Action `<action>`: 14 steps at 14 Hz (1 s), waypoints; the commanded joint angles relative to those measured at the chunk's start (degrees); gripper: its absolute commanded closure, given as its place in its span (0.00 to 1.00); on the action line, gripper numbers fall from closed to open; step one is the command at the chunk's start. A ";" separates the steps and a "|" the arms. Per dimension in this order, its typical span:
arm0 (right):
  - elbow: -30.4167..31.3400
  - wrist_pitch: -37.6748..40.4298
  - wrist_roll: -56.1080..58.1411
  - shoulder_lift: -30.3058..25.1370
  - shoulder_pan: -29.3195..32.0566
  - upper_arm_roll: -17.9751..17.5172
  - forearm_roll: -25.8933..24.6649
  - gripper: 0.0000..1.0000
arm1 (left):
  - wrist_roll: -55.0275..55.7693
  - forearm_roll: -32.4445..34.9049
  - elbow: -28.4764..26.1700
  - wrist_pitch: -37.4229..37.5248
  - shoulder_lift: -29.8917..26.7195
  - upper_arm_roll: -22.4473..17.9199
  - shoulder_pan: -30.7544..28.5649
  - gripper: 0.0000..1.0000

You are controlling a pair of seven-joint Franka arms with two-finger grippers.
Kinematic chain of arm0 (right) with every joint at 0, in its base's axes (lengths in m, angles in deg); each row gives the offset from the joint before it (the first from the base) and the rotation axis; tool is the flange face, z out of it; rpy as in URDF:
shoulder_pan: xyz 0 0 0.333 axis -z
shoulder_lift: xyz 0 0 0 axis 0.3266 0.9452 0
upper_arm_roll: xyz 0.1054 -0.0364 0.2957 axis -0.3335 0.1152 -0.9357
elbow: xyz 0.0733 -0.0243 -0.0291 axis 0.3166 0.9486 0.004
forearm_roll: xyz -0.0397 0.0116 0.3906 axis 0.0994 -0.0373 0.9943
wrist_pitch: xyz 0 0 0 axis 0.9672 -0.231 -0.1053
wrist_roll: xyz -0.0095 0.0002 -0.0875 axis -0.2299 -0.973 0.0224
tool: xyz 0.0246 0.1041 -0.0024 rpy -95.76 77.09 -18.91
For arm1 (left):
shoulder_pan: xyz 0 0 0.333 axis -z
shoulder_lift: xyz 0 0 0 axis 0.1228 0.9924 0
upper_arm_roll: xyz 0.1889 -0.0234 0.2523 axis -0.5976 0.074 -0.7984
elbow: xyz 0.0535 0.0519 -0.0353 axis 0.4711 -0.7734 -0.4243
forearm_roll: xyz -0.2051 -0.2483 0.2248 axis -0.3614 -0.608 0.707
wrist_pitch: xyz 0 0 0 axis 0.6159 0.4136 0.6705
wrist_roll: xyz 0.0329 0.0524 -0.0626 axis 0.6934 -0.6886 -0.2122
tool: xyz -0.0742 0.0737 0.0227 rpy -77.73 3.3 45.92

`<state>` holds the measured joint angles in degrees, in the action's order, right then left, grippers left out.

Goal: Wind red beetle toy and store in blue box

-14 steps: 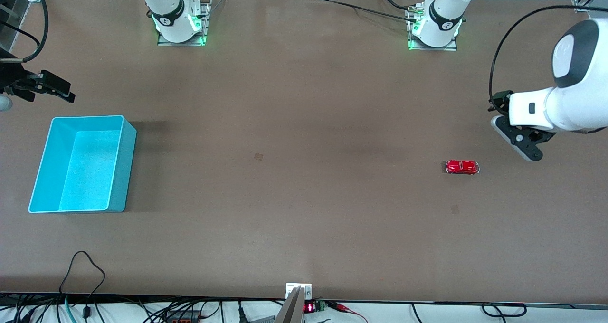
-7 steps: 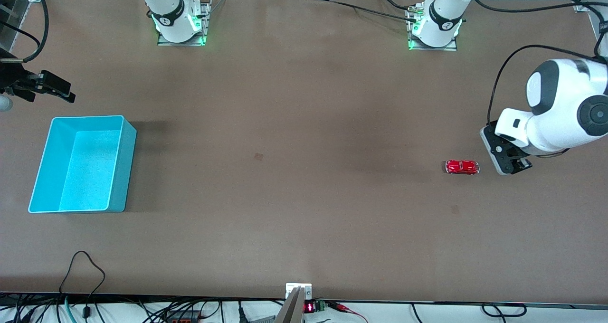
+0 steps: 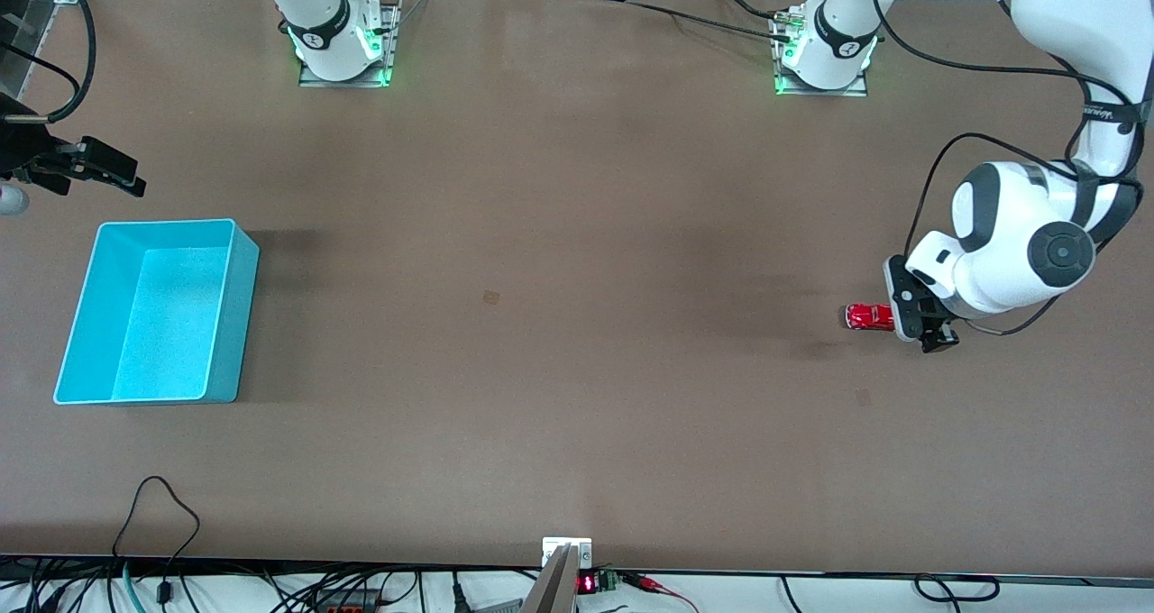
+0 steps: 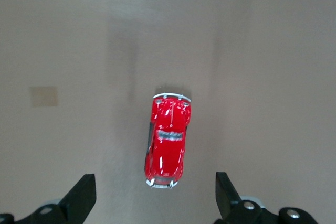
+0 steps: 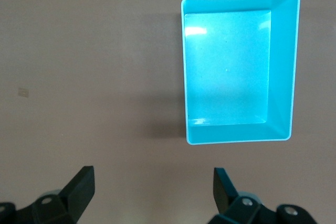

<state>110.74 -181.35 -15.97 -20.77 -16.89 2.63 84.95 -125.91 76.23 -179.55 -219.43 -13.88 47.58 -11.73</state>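
Red beetle toy (image 3: 869,316) sits on brown surface (image 3: 577,324) at left arm's end, on its wheels. No writing readable on toy.

Left hand (image 3: 918,317) up in air right over toy's one end, fingers (image 4: 81,198) wide apart, nothing held. Left wrist view: toy (image 4: 167,141) lies between two finger tips, not touched.

Blue box (image 3: 153,311) at right arm's end, well apart from toy, nothing in it. No label on box.

Right hand (image 3: 99,164) waits near box, fingers (image 5: 79,187) wide apart, nothing held.
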 commanded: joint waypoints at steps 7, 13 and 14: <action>0.25 -0.29 -0.55 0.19 0.12 -0.32 0.17 0.00 | -6.06 0.91 -6.55 -12.44 2.16 0.03 -0.69 0.00; 0.25 -0.56 -0.55 0.63 0.29 -0.32 0.17 0.00 | -6.60 0.91 -6.64 -13.76 3.40 0.11 -2.01 0.28; 0.25 -0.56 -0.55 0.63 0.12 -0.32 0.17 0.00 | -6.60 0.91 -6.55 -13.77 3.66 0.11 -2.01 0.38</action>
<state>110.74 -181.48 -15.97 -20.07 -16.91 2.62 84.95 -131.48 76.24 -185.83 -232.36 -10.26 47.50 -13.44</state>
